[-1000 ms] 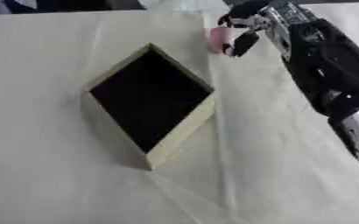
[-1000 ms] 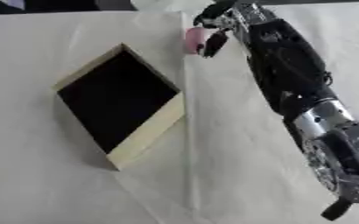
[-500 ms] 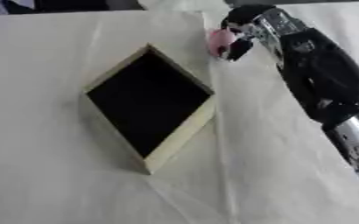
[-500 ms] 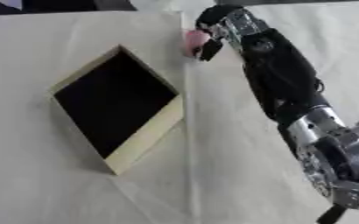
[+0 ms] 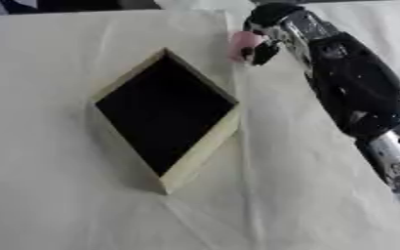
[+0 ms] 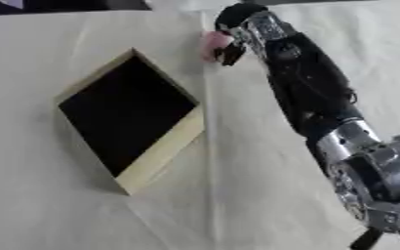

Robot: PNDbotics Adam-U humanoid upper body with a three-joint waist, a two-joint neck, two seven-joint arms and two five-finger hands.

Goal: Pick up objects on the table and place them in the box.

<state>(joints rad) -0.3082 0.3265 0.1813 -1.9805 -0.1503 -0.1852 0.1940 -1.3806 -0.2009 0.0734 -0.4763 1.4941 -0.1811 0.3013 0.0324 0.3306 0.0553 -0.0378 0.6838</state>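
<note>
Gripping pink object (image 5: 240, 43), right hand (image 5: 263, 34) covers half; shape unclear.

1. One box (image 5: 165, 119), with pale walls and a dark inside, set cornerwise on the table
2. One small pink thing (image 5: 242, 44), behind the box's right corner
3. One robot hand (image 5: 263, 27) in view, the right one, with its arm (image 6: 310, 93)
4. One table (image 5: 50, 195), under a pale cloth
</note>
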